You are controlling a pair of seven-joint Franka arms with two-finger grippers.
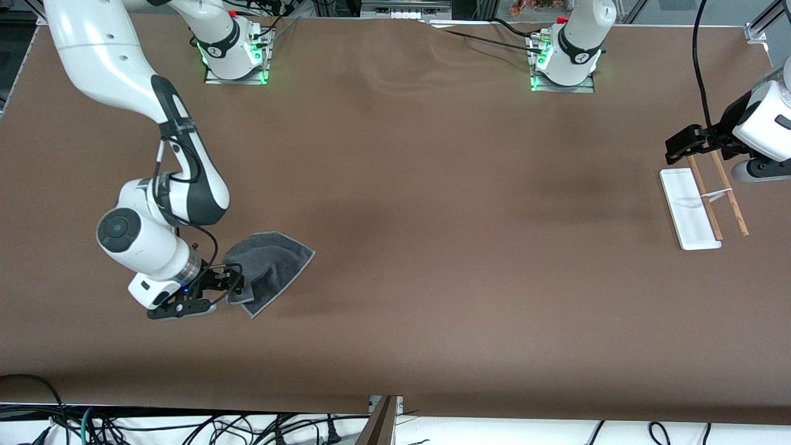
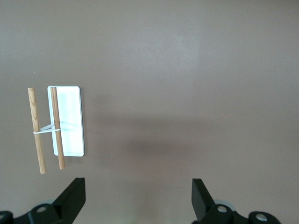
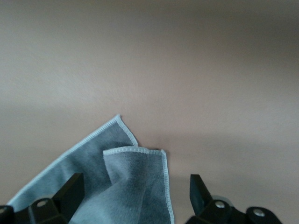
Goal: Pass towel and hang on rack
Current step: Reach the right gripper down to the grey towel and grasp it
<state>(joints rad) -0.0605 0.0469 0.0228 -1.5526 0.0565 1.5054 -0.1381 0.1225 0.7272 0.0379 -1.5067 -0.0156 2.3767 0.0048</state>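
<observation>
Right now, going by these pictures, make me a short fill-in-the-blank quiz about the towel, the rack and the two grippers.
1. The towel lies toward the ____ arm's end of the table.
2. The rack has two thin wooden rods and a flat base coloured ____.
3. The fingers of the right gripper stand ____, one on each side of the towel's edge.
4. The left gripper is over the ____, its fingers spread with nothing between them.

Missing words: right; white; open; rack
</observation>
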